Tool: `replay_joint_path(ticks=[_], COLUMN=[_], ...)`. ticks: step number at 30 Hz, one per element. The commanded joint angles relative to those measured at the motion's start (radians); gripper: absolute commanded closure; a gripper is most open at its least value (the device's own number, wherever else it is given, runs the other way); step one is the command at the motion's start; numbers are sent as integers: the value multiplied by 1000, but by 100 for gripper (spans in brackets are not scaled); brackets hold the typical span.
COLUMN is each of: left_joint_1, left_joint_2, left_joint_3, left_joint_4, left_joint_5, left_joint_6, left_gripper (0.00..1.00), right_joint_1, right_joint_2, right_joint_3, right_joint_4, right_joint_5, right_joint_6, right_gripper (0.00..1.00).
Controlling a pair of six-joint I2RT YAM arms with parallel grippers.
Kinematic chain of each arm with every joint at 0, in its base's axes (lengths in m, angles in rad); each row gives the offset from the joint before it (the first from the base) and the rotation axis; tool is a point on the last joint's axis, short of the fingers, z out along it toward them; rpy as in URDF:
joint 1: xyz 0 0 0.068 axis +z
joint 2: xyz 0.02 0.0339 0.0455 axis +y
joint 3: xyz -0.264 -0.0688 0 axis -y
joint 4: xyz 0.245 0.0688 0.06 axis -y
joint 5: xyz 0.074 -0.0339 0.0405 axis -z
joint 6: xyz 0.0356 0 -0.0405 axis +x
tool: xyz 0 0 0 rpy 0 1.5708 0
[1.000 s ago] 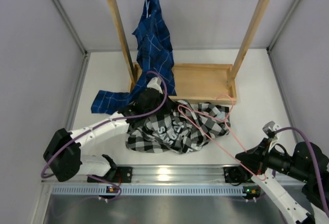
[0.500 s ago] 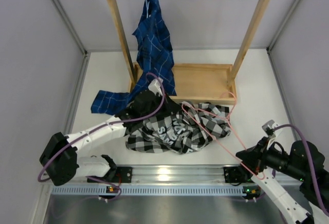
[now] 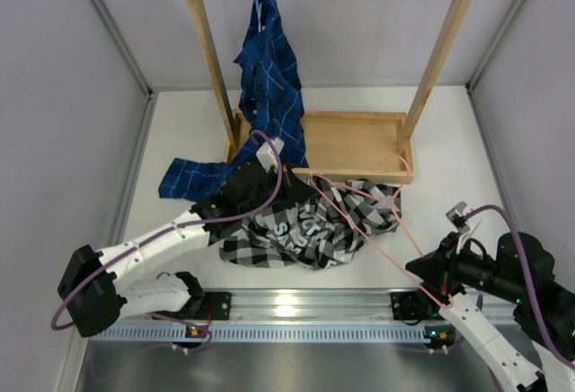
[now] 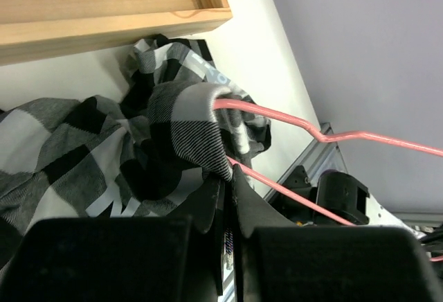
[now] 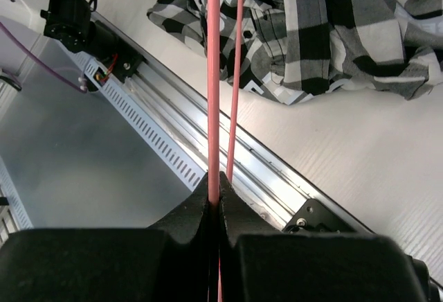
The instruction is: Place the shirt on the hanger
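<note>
The right pincer (image 5: 216, 190) pinches the pink hanger (image 5: 213, 73) to steady it; the left pincer (image 4: 227, 179), clamped on the checked shirt (image 4: 83, 143), is placed to work fabric over its end.

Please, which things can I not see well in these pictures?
- Right wrist view: the far part of the hanger is cut off by the top edge.
- Left wrist view: the hanger's end goes into the shirt, and the fabric covers it.
- Top view: folds hide most of the lettering.
- Top view: the left pincer's tips are hard to make out against the checked shirt.
</note>
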State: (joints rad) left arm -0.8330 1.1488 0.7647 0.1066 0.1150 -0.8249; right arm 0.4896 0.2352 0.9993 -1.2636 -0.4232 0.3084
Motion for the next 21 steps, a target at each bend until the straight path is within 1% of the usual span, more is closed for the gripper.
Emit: replay_joint_path(ticks=[1,2,3,5,11,12,16,18,19,21], left_joint_1=[-8,-8,-8,-8,-24,-32,-103,-135,-178,-225], left_joint_2=[-52,-57,-57,-54,-47,-46,-38,-41,-44,-46], left_joint_3=[35,42,50,83,117,122,146,157,168,188], left_joint_4=[-51,-65,-82,-141,-171,-171,-171,-171,-173,-174], left_joint_5=[-101,-103,-157,-172,-120,-88,-92,-104,-129,-170], left_joint_6=[44,49,55,79,139,145,177,182,194,225], left_gripper=[100,100,100,100,100,100,100,100,100,100], right_joint_1=[-20,-22,-22,-19,-20,-20,-31,-32,-34,-34], right_joint_2=[15,13,9,1,-11,-8,-1,0,-2,-10], right_joint_3=[93,99,105,119,111,105,73,62,46,19], right_joint_4=[-11,-26,-39,-57,-66,-63,-25,24,42,111], right_joint_5=[1,1,1,6,4,4,-26,-43,-67,-97], right_joint_6=[-43,-52,-67,-62,-57,-57,-54,-51,-48,-32], right_gripper=[100,100,100,100,100,100,100,100,100,100])
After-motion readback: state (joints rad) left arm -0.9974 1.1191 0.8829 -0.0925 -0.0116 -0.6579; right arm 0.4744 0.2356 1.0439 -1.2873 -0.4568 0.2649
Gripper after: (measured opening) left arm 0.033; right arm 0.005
